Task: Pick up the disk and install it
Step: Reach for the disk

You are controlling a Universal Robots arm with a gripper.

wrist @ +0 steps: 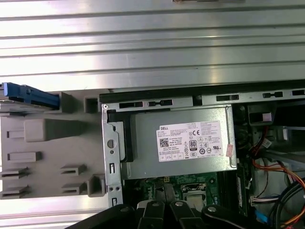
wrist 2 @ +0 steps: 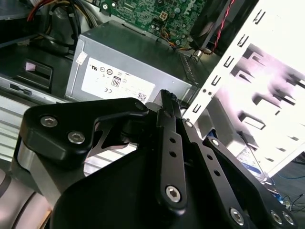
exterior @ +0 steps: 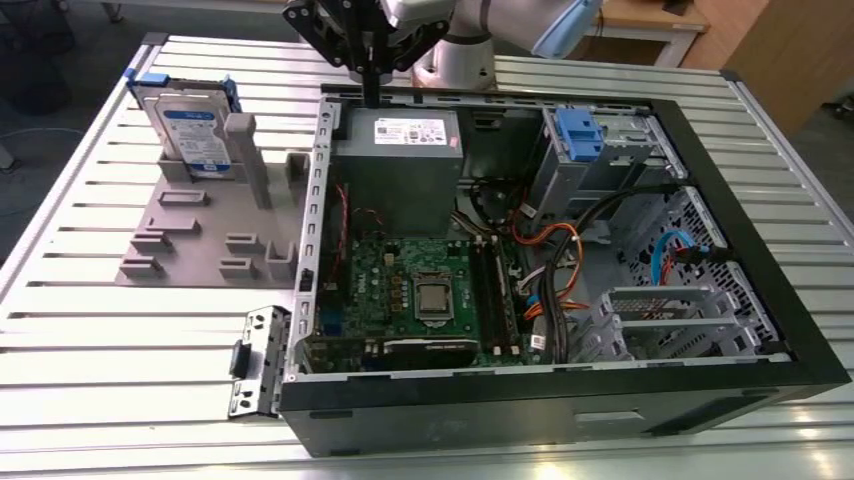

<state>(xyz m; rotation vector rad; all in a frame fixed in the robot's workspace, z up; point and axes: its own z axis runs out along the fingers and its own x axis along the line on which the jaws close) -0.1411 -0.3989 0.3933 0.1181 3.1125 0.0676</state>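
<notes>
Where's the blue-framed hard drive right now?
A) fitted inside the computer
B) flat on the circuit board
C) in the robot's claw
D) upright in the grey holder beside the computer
D: the disk stands upright in the grey holder, outside the computer case and apart from the gripper.

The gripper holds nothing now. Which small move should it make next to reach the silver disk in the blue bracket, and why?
Probably shift the gripper toward the exterior view's left. It hangs shut and empty above the grey metal box with a white sticker, while the silver disk in its blue bracket stands upright in the grey holder.
</notes>
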